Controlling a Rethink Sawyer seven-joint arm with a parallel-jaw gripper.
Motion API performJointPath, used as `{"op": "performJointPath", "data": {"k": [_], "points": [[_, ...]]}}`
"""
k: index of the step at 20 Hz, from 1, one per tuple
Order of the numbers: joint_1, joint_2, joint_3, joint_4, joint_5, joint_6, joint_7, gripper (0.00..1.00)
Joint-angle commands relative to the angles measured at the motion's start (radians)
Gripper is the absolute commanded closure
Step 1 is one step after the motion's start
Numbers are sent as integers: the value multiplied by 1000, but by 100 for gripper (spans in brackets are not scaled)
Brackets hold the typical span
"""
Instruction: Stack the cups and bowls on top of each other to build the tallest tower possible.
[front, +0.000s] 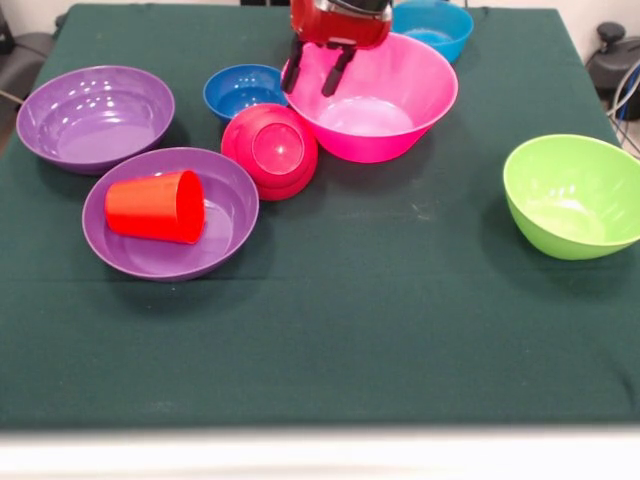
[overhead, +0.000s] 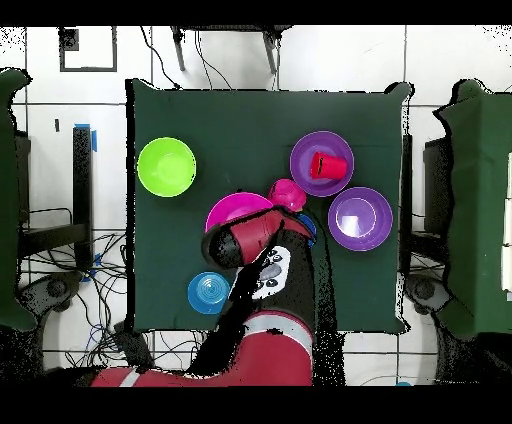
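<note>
My gripper (front: 315, 72) hangs open over the left rim of the big pink bowl (front: 385, 105), with nothing held between its black fingers (front: 292, 65). A small crimson bowl (front: 270, 150) lies tipped with its base facing the camera, just in front of the dark blue bowl (front: 243, 90). A red-orange cup (front: 155, 207) lies on its side inside the nearer purple bowl (front: 228, 215). A second purple bowl (front: 95, 115) stands at the back left. The lime green bowl (front: 575, 195) is at the right and the light blue bowl (front: 435, 25) behind the pink one. No tower stands.
From overhead, my arm (overhead: 265, 265) covers the gripper and most of the dark blue bowl. The pink bowl (overhead: 235, 212), crimson bowl (overhead: 288, 193), cup (overhead: 327, 165) and green bowl (overhead: 166, 166) show around it. Cables and furniture surround the table.
</note>
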Motion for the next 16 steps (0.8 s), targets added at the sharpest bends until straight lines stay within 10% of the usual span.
{"op": "performJointPath", "data": {"k": [1, 16], "points": [[-21, -24, 154, -35, -11, 130, -80, 0], [26, 24, 89, -33, -72, -8, 29, 0]]}}
